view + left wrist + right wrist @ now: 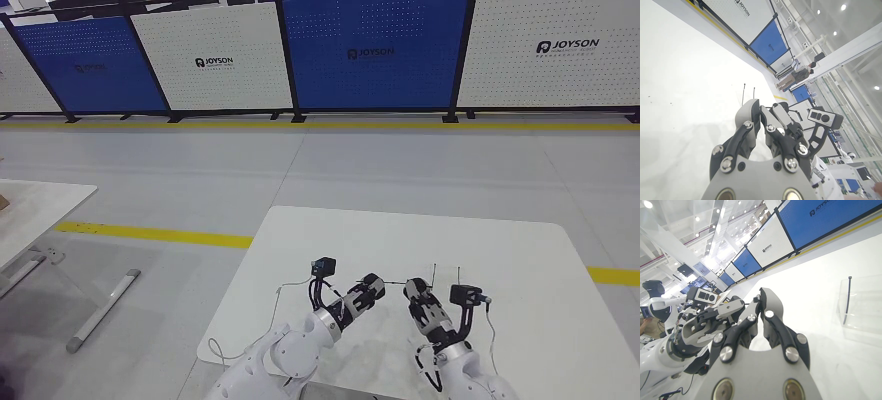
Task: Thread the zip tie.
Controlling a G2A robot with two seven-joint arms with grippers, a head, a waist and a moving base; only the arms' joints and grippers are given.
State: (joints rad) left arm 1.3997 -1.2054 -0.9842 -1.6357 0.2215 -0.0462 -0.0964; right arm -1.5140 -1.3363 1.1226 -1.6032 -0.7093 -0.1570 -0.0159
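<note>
A thin black zip tie (395, 283) is stretched between my two grippers well above the white table (420, 235), around its middle. My left gripper (378, 284) (759, 107) is shut on one end of the strap (769, 107). Facing it tip to tip, my right gripper (408, 288) (759, 302) is shut on the other end, and the small black head (755, 299) pokes out beside its fingertips. The strap runs from there toward the left gripper (738, 303).
A clear plastic box (863, 321) stands on the table beyond the right arm. It holds upright spare zip ties (434, 272) (459, 274) (848, 294). A thin cable (285, 290) lies by the left arm. Another table (40, 200) stands off to the left.
</note>
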